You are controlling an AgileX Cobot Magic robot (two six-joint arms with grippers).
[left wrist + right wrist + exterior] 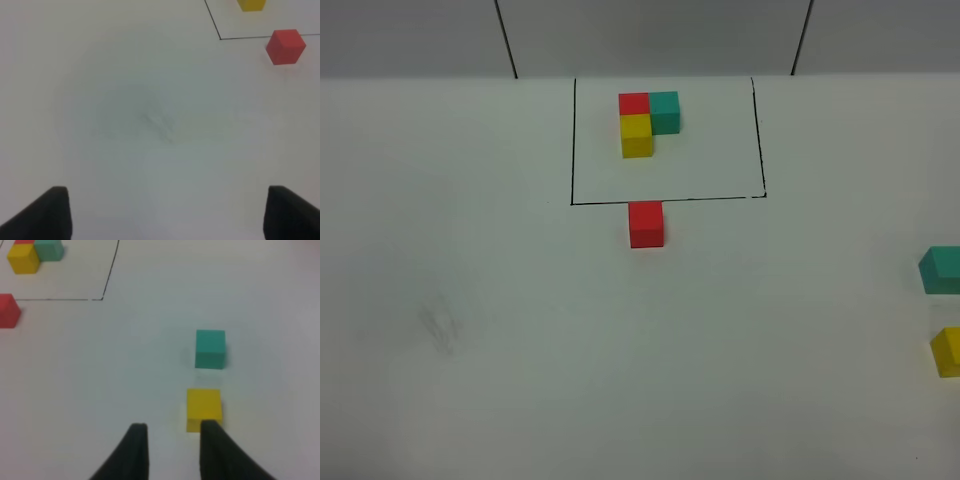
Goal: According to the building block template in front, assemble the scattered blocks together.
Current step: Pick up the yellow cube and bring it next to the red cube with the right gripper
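Observation:
The building block template [648, 118] is an L of red, teal and yellow cubes inside a black drawn rectangle at the far centre. Of the scattered blocks, the red cube [646, 224] sits just in front of that frame's near line. The teal cube [942, 269] and yellow cube [948, 351] lie at the right edge. Neither gripper shows in the high view. My left gripper [167, 210] is open over bare table, with the red cube [285, 46] far ahead of it. My right gripper [172, 432] is shut and holds nothing. The yellow cube [204, 407] lies just past one of its fingertips, the teal cube [210, 348] beyond.
The white table [520, 350] ends at a grey wall at the back. A faint smudge [440, 325] marks the left part of the table. A corner of the black frame line [102, 299] shows in the right wrist view.

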